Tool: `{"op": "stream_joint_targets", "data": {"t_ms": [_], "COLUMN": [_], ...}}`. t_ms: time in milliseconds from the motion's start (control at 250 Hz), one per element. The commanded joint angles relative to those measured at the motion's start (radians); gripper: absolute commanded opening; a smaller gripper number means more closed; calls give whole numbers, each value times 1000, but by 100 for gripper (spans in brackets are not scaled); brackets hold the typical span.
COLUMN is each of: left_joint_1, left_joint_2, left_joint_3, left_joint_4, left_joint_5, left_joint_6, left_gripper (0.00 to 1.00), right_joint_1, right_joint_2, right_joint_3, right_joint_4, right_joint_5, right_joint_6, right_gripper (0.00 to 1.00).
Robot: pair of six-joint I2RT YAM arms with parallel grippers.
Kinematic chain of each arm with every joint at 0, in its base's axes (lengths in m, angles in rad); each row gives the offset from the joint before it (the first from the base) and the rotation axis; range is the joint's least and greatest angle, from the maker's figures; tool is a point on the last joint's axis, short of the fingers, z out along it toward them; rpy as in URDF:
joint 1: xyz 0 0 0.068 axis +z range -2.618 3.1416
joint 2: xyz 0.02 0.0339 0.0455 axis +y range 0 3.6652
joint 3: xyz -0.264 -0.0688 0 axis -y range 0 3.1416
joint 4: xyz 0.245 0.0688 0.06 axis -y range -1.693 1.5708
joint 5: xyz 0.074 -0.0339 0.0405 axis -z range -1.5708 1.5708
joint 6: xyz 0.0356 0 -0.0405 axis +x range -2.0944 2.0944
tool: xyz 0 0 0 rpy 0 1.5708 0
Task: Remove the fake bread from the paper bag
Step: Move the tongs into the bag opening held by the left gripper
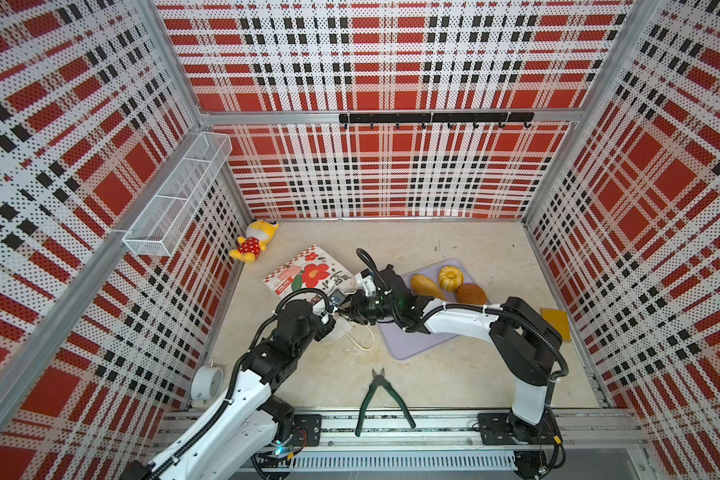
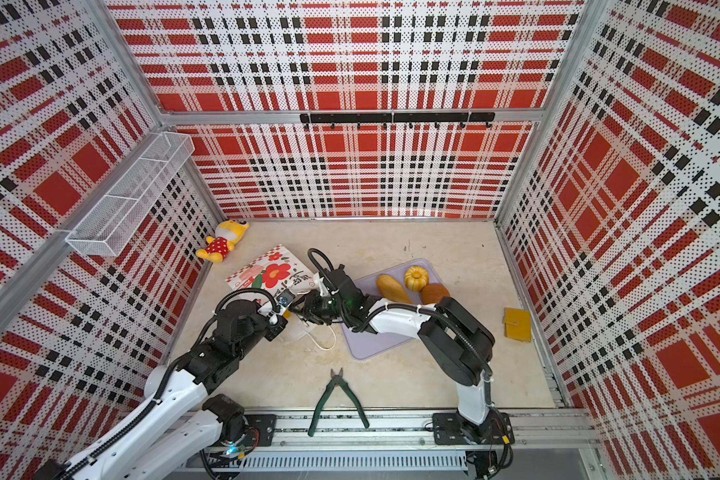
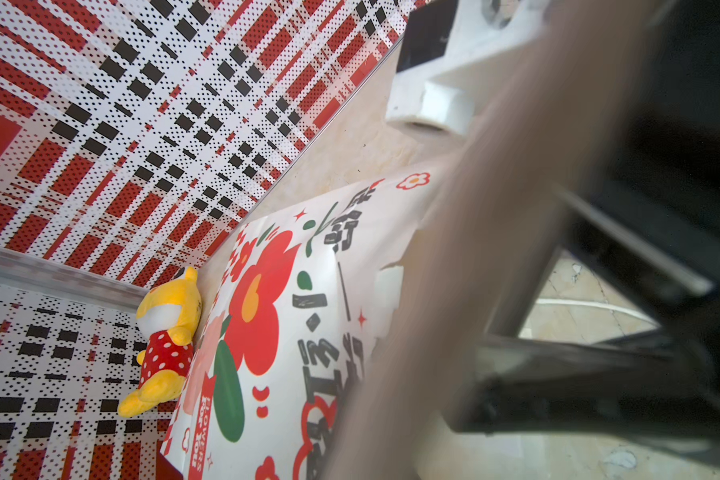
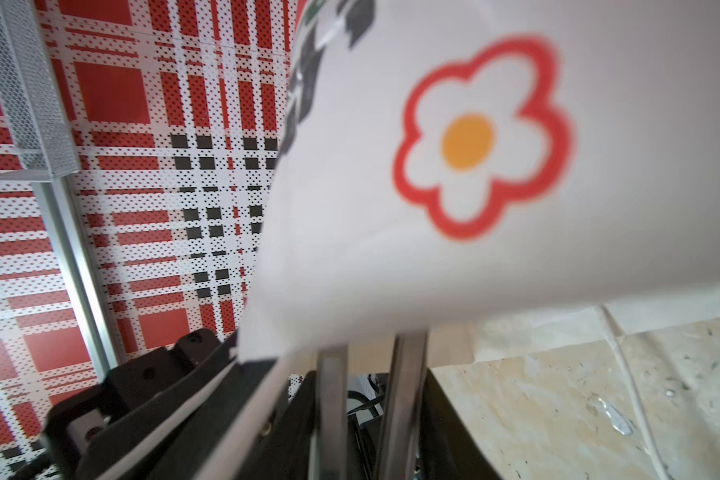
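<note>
A white paper bag (image 1: 308, 274) printed with red flowers lies on its side on the tabletop (image 1: 454, 374), its mouth toward both arms. The left tool (image 1: 331, 326) is pressed together on the bag's rim. The right tool (image 1: 345, 312) reaches into the mouth; paper hides its tips, but it is partly open, though I cannot tell whether it is moving. A long loaf (image 1: 427, 286), a fluted cake (image 1: 449, 277) and a brown bun (image 1: 471, 294) sit on a lilac tray (image 1: 408, 345) near the bag.

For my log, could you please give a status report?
Left gripper shut on paper bag rim. Right gripper at bag mouth, jaws partly open, movement unclear. Three breads on tray. Nothing obstructing.
</note>
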Motion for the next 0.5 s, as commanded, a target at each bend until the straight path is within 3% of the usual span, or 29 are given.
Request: {"op": "stream_joint_targets", "data": {"t_ms": [0,80,152,496], "left_joint_1": [-8,-8,-7,1], "left_joint_2": [1,3,2,7], "left_joint_3": [-5,-4,-2,9], "left_joint_4": [18,19,18,14], "left_joint_5": [15,12,9,-19], "left_joint_6": [1,1,-2,-28], "left_gripper": [0,0,0,0], "right_joint_1": [14,19,20,21], "right_joint_2": [3,-34,-85,-308], "right_joint_3": [55,56,43,-53], "right_joint_4": [-62,-145,-206,-420], "right_joint_5": [13,47,73,143], "right_joint_6": [-71,-128,-171,-303], "right_gripper": [19,6,0,0]}}
